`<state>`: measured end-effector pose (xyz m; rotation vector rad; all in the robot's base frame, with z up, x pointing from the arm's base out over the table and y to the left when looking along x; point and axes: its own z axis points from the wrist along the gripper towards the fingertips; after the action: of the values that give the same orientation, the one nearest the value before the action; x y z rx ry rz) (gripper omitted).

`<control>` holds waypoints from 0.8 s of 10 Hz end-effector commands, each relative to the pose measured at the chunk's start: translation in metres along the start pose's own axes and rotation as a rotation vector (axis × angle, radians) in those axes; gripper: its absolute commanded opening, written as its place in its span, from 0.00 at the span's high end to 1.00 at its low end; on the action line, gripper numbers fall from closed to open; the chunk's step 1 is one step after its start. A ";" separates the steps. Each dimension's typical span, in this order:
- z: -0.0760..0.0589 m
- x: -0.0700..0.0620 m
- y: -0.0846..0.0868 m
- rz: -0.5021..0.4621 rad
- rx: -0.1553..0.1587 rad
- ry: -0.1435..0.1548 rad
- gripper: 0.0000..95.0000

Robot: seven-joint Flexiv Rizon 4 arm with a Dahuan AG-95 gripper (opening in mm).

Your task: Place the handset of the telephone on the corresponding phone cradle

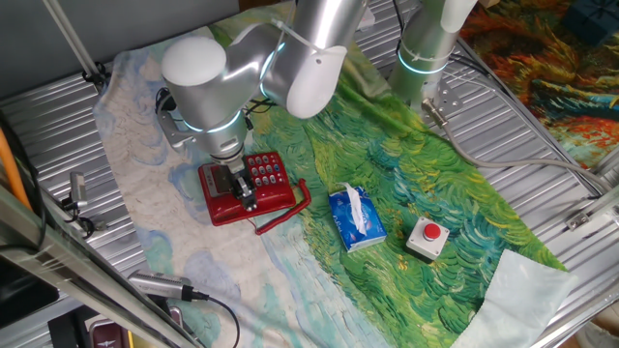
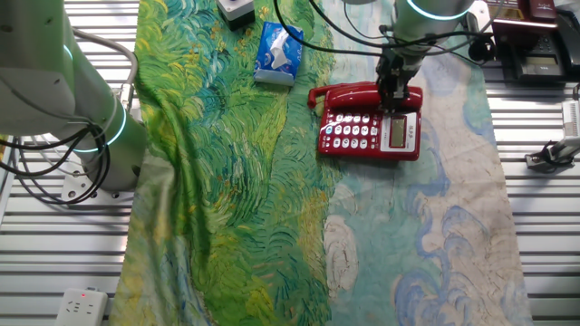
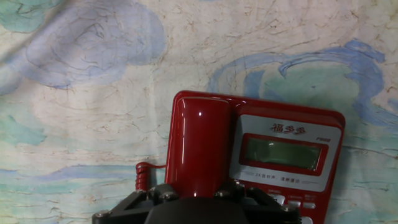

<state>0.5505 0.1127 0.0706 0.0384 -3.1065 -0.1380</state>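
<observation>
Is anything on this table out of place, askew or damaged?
Nothing stands out. The handset lies along the phone cradle of the telephone, held by the gripper. The tissue pack and button box sit undisturbed.

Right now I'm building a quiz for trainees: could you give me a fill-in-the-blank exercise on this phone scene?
1. The glossy red plastic handset lies on the ____ of the red desk telephone.
2. The gripper is directly above the ____.
3. The blue tissue pack lies between the telephone and the small grey box with a ____ button.

Missing: cradle; handset; red
</observation>
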 end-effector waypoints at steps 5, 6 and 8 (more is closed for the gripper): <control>-0.017 0.000 -0.002 -0.037 -0.005 0.008 0.00; -0.020 0.001 -0.001 -0.056 -0.006 0.009 0.00; -0.030 0.004 0.001 -0.076 -0.005 0.013 0.20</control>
<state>0.5478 0.1105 0.0990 0.1592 -3.0974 -0.1460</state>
